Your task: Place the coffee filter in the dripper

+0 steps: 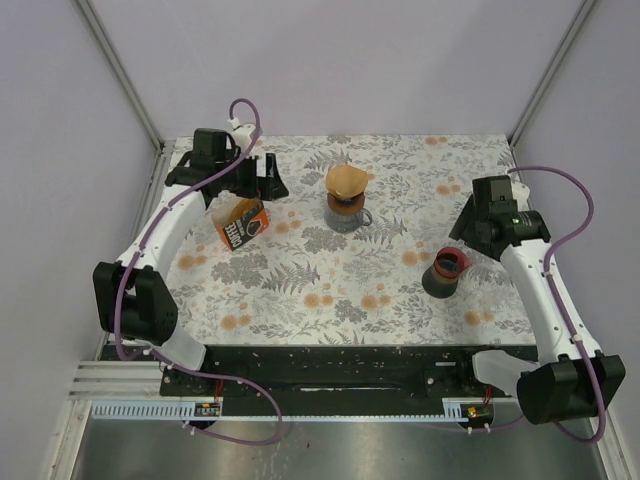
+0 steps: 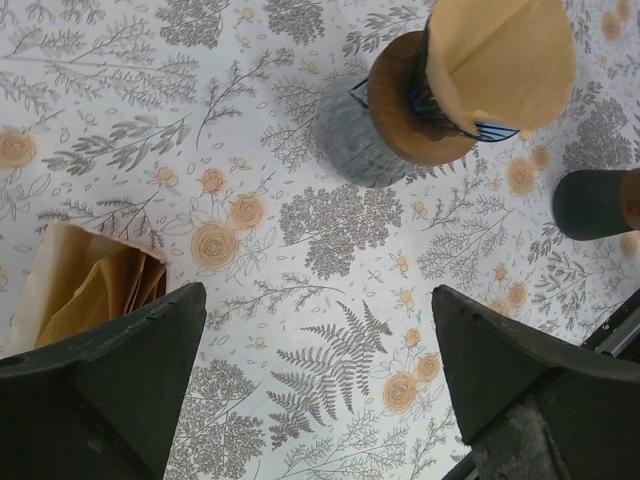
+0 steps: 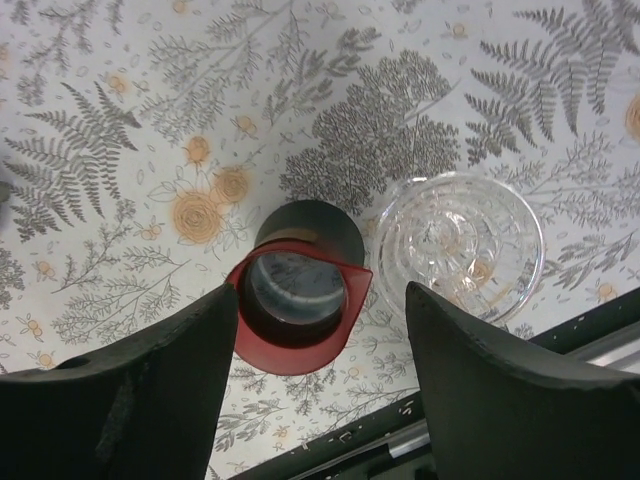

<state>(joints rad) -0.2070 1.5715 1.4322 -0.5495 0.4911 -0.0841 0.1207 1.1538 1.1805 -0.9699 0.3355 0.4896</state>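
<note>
- Coffee filter [image 1: 346, 180] sits in the dripper [image 1: 346, 203], mid-table toward the far side. The dripper rides on a glass server [image 1: 350, 219].
- In the left wrist view the tan paper stands tall out of the dripper's wooden collar. Looks dropped in but not pressed down, and I can't tell how deep the tip goes.
- Left gripper [image 2: 318, 300]: fingers spread wide, nothing between them. It hangs over bare floral cloth at far left, well apart from the dripper.
- Filter pack [image 1: 242, 222] lies tilted on the cloth just near-side of that gripper, mouth open with spare papers showing. Makes sense as the pick source.
- Right gripper [image 3: 320, 300]: fingers apart, holding nothing. It hovers above a red-rimmed cup [image 3: 300, 300] at near right. A clear glass dish [image 3: 460, 245] sits just beside the cup.
- Right arm is off to the right, so the path to the dripper is clear.
- My read: placement is essentially done. The only risk is the tall, light paper tipping out if bumped.
</note>
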